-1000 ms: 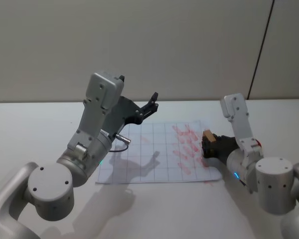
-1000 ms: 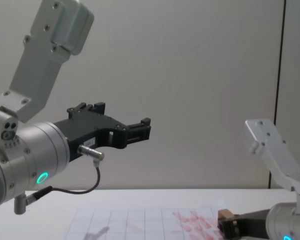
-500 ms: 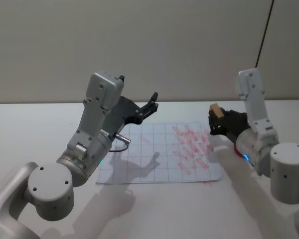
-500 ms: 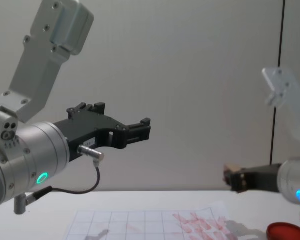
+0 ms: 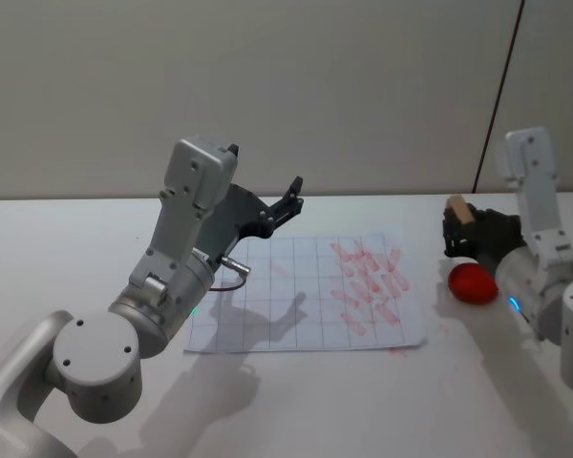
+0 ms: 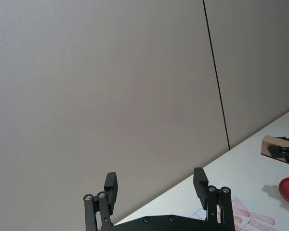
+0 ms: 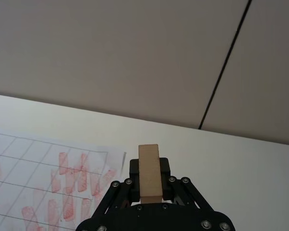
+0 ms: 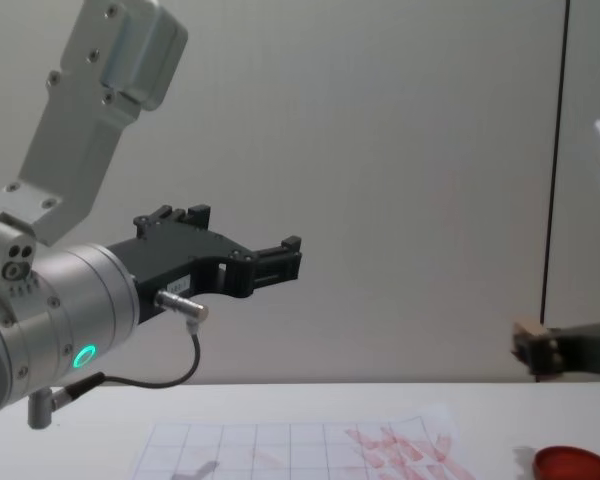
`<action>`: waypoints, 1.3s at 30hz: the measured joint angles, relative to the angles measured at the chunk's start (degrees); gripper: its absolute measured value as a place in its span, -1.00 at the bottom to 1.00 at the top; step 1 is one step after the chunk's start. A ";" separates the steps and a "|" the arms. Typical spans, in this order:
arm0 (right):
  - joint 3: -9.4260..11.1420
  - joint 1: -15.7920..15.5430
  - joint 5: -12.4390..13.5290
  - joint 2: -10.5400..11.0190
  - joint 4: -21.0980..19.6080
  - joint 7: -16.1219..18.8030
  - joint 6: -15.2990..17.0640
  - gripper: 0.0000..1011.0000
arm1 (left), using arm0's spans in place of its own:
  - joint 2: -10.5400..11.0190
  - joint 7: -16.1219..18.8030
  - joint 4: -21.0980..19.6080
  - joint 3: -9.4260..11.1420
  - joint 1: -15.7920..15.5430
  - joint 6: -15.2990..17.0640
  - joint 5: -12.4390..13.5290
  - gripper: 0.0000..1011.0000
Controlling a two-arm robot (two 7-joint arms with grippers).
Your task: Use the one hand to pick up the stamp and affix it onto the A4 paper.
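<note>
The stamp (image 5: 456, 207), a small light-tan wooden block, is pinched in my right gripper (image 5: 456, 225), which is shut on it and held in the air just right of the A4 paper (image 5: 296, 296). It hangs beside and slightly above the red ink pad (image 5: 473, 283). The right wrist view has the stamp (image 7: 149, 171) upright between the black fingers, with the paper (image 7: 29, 159) and its red marks off to one side. My left gripper (image 5: 291, 196) is open and raised over the paper's far edge, holding nothing.
The round red ink pad (image 8: 573, 463) lies on the white table (image 5: 57, 239) to the right of the sheet. A plain wall with a dark vertical seam (image 5: 497, 105) stands behind the table. My bulky left arm (image 5: 172, 277) overhangs the sheet's left part.
My right gripper lifted the stamp off the paper's right edge and carried it right, to above the ink pad. The left arm has not moved.
</note>
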 joint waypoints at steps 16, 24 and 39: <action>1.85 -2.72 0.67 2.27 -0.57 -0.54 1.95 -0.56 | 0.00 0.00 0.00 0.00 0.00 0.00 0.00 0.98; 2.16 -2.89 0.71 2.53 1.64 0.38 2.37 -0.56 | 0.00 0.00 0.00 0.00 0.00 0.00 0.00 0.98; 2.36 -2.24 0.10 2.40 5.73 1.02 1.15 -0.48 | 0.00 0.00 0.00 0.00 0.00 0.00 0.00 0.98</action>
